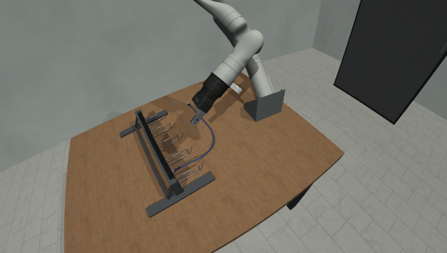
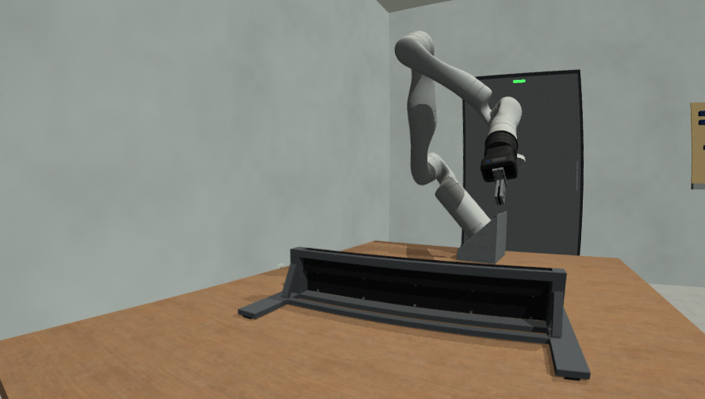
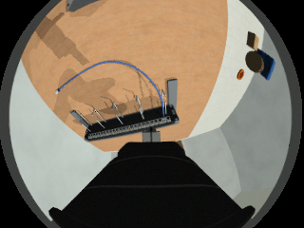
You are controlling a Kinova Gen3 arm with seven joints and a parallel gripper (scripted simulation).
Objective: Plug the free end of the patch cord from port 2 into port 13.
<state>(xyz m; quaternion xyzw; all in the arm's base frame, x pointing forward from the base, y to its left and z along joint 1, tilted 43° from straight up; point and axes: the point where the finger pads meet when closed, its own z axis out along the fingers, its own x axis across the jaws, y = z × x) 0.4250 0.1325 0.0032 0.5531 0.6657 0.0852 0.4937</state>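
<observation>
Overhead, the gripper hangs well above the bench, fingers pressed together with nothing between them. Taking the rack as the landmark: it stands upright and slantwise on the bench's middle, both feet well inside every bench edge. The blue cord leaves the rack's front near its end closest to the camera in the top view, curves away from the rack over bare wood, and its loose plug lies on the bench, apart from the rack and short of the bench's far edge. The arm's grey base sits farther from the rack, near a bench edge.
</observation>
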